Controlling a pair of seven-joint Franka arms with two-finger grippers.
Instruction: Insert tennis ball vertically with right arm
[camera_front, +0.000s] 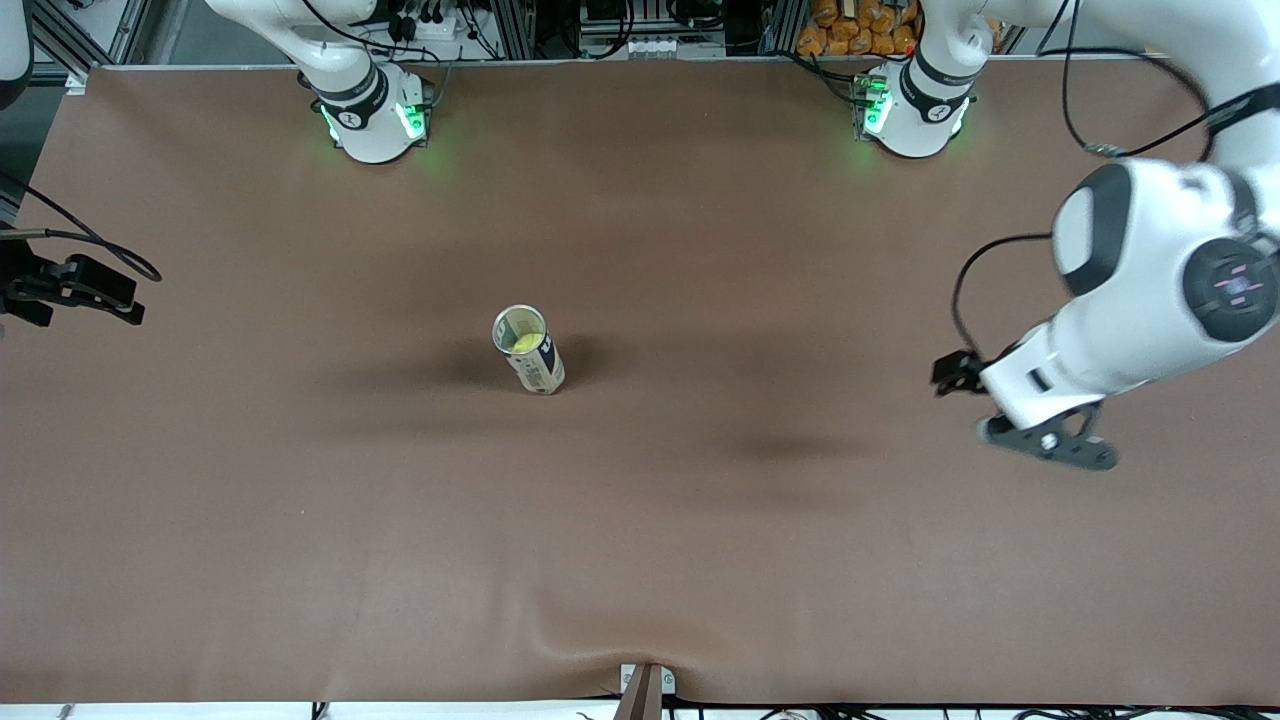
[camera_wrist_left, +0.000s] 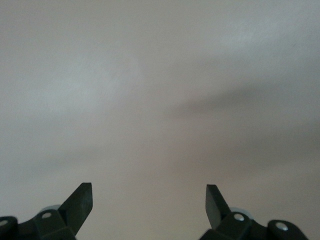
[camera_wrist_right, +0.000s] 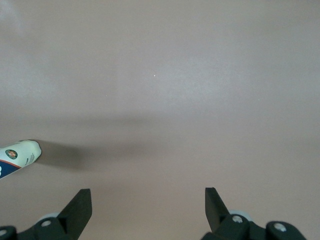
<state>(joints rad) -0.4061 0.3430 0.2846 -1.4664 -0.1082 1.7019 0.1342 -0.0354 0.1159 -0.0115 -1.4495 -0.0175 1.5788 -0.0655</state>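
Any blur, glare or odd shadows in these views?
Front view: sharp except for the moving left arm, green glow at both arm bases, soft shadow beside the upright ball can. Left wrist view: hazy and washed out, table featureless with a diffuse dark band. Right wrist view: clearer, the can's end casts a long soft shadow.

obstacle: upright can (camera_front: 529, 350) mid-table | surrounding tabletop (camera_front: 700, 520): open

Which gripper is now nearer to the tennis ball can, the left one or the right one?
The right. The right gripper, open, is toward the right arm's end of the table from the can, whose base shows in its wrist view. The left gripper, open, hangs toward the left arm's end, slightly farther away.
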